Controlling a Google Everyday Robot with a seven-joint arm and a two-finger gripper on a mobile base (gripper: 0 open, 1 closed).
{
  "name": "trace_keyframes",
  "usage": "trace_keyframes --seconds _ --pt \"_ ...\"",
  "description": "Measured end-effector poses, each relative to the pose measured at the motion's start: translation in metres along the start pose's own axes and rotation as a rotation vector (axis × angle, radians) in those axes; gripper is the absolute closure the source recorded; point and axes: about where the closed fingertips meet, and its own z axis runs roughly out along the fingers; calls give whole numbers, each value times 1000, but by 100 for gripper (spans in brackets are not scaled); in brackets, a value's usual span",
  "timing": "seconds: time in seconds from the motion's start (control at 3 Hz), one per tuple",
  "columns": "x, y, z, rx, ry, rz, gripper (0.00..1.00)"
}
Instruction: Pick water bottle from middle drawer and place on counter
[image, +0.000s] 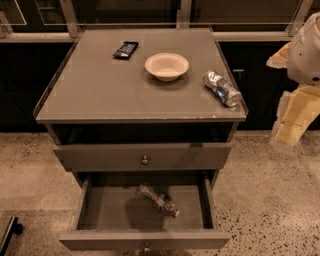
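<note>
Right edge cuts off the arm (306, 47) above the gripper (292, 117), low to the gripper's left the open drawer (125, 240) front just inside the bottom edge, water bottle (157, 198) label too small to read.

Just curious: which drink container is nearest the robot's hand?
The crushed can on the counter, near the hand at right; the water bottle lies in the open drawer.

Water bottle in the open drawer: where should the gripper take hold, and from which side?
Probably the mid-body, from straight above: the water bottle lies flat and diagonal on the floor of the open drawer, whose walls block side approaches. Close across its narrow width, turned to match the diagonal. The gripper hangs right of the counter.
</note>
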Motion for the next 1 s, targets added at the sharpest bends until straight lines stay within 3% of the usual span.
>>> trace_keyframes --seconds 0.33,0.67,1.0 --pt "0 0 0 0 0 0 0" --pt "1 4 4 6 -40 9 0" --pt "5 29 38 -23 -149 8 0"
